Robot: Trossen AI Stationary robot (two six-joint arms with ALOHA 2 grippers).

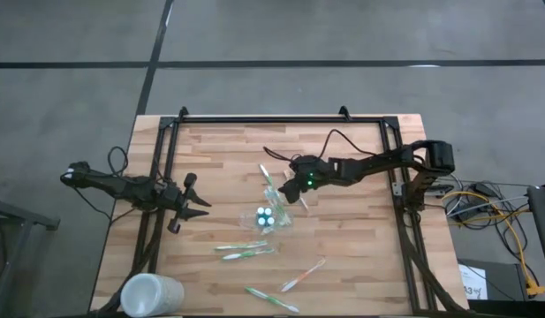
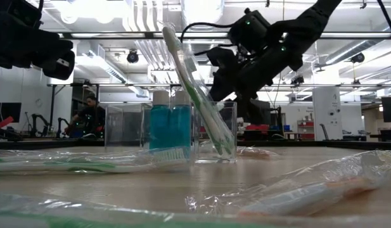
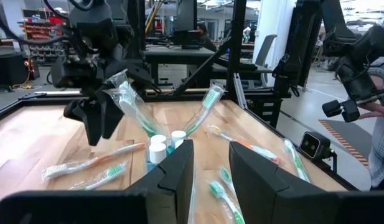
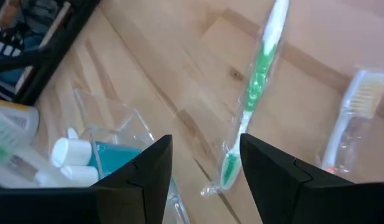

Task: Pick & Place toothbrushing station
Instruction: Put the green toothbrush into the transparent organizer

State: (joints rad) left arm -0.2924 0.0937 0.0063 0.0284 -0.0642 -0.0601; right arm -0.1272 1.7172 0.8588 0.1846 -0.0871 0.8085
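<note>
The see-through holder (image 1: 274, 217) stands near the table's middle with blue tubes (image 2: 170, 126) and a wrapped green toothbrush (image 2: 198, 95) leaning in it. The right gripper (image 1: 287, 188) hovers just beside it at about one o'clock, jaws apart, gripping nothing. The left gripper (image 1: 194, 202) waits well apart at nine o'clock, jaws apart and empty. Wrapped toothbrushes (image 1: 246, 252) lie at six o'clock.

The clear plastic holder (image 2: 215, 132) stands upright mid-table — blue white-capped tubes (image 2: 170, 125) stand in it, and a wrapped green toothbrush (image 2: 196, 95) leans inside. More wrapped brushes (green, orange) (image 1: 246, 253) lie flat nearby.
</note>
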